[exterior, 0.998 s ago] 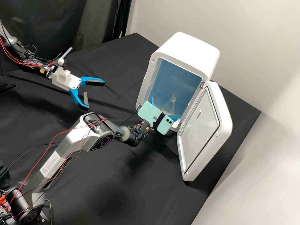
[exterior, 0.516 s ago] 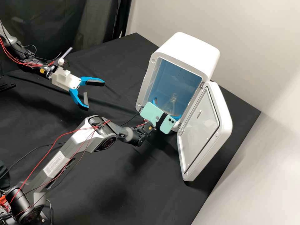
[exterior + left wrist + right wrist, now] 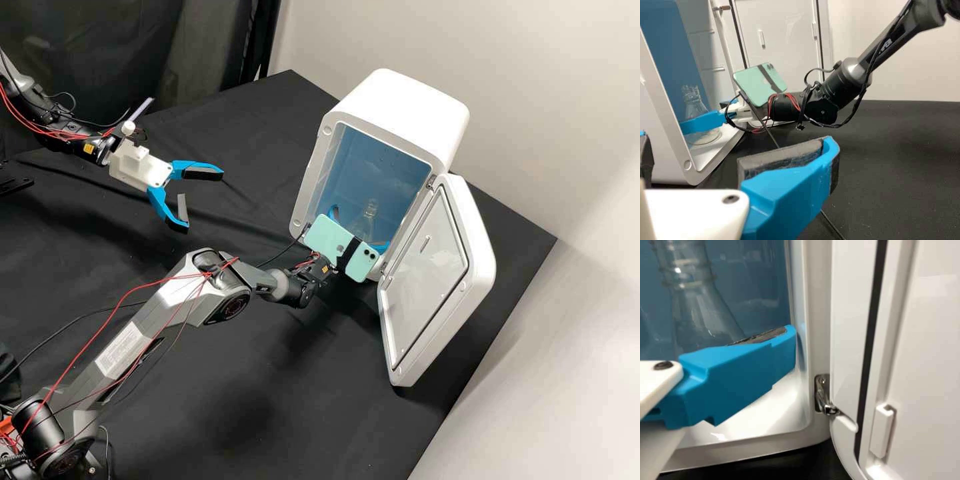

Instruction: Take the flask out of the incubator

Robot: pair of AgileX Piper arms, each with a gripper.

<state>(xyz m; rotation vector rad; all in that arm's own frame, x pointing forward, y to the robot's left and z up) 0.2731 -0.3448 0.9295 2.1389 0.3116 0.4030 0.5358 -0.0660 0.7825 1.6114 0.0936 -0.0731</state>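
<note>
Plainly, the right gripper has its jaws parted inside the incubator; one blue finger lies low beside the flask, its dark pad turned toward the glass, and whether pad and glass touch I cannot tell; the left gripper hangs above the bench, well apart from the incubator, jaws spread wide with nothing between them.

The flask is clear glass and conical, widening from a narrow neck ringed with ridges to a broad base; it stands upright on the floor of the pale blue chamber, near the opening.

The high view gives the whole white box, its door swung open on the right, and the right arm stretched low over the bench to the opening, though a mint-green phone strapped at the wrist covers most of the gripper; the left wrist view looks in from the side, past its own grey-padded finger, and has the right gripper's other blue finger crossing in front of the flask's base just inside the chamber's sill; the right wrist view, close in, adds the neck ridges and a small metal hinge where door meets body.
</note>
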